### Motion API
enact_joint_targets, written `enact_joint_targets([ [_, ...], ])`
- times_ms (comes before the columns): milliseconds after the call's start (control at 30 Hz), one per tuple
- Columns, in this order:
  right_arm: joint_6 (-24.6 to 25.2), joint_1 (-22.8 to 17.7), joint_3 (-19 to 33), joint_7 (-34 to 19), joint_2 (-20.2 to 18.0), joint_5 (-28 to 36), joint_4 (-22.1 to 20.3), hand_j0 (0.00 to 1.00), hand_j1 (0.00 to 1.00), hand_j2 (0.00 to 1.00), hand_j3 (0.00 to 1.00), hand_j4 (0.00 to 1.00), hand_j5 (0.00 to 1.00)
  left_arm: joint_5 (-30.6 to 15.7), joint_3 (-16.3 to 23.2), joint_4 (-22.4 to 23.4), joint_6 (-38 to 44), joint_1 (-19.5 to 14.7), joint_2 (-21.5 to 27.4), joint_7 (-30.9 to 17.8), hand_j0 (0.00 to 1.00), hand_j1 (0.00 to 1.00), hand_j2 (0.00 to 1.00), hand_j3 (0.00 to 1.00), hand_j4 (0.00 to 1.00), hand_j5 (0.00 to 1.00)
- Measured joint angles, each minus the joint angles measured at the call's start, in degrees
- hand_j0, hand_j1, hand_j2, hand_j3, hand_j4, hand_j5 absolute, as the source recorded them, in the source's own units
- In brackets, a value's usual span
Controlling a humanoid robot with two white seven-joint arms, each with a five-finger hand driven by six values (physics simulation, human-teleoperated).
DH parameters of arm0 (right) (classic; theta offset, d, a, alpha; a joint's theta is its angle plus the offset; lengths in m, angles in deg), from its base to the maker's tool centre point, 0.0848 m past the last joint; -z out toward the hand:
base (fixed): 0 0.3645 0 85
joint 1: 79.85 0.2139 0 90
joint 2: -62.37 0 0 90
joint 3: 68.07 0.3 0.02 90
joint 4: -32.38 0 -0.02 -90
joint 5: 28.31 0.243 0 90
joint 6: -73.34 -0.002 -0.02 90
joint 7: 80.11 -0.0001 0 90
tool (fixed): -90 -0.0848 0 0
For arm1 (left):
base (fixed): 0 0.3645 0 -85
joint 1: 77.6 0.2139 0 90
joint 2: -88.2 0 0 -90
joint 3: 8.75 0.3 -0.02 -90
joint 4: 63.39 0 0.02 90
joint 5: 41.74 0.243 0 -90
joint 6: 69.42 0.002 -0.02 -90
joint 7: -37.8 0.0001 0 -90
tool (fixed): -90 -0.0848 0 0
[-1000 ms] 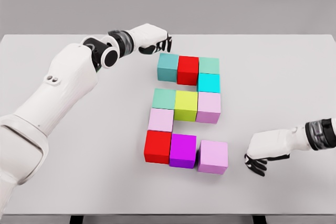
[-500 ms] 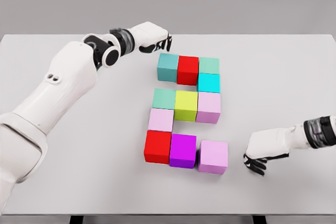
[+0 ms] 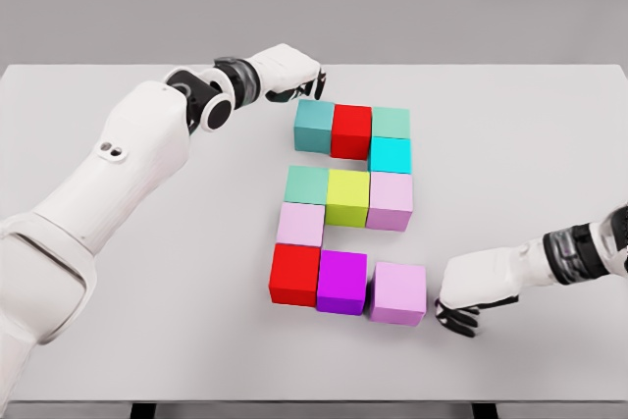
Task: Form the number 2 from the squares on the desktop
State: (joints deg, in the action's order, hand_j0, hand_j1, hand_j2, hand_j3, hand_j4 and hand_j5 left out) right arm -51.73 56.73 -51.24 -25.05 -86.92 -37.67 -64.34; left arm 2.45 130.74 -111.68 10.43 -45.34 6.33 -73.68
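Note:
Coloured cubes lie on the white table [image 3: 147, 340] in a 2 shape. The top row is a teal cube [image 3: 314, 126], a red cube [image 3: 351, 130] and a green cube [image 3: 391, 123], with a cyan cube [image 3: 391, 154] below the green one. The middle row is green [image 3: 306, 183], yellow [image 3: 347, 195] and pink [image 3: 391, 200]. A pale pink cube [image 3: 300, 224] links down to red [image 3: 294, 274], purple [image 3: 341, 282] and a lilac cube [image 3: 397, 292] set slightly askew. My right hand [image 3: 457, 314] rests fingers-down just right of the lilac cube, holding nothing. My left hand [image 3: 302, 79] hovers just behind the teal cube, fingers curled, holding nothing.
My left arm [image 3: 128, 174] stretches across the table's left half from the lower left. The table's front edge [image 3: 314, 401] runs just below the bottom row.
My right hand has slid left toward the lilac cube, closing most of the gap. My left forearm has rotated a little; the cubes have not moved.

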Motion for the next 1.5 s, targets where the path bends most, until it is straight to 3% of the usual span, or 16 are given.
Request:
enact_joint_targets([
  [1500, -0.04, 0.44, 0.03, -0.05, 2.85, 0.14, 0.06, 0.12, 0.12, 0.12, 0.12, 0.12, 0.12, -0.99, -0.58, -2.59, -0.79, 1.49, 1.48, -0.12, 0.49, 0.49, 0.49, 0.49, 0.49, 0.49],
])
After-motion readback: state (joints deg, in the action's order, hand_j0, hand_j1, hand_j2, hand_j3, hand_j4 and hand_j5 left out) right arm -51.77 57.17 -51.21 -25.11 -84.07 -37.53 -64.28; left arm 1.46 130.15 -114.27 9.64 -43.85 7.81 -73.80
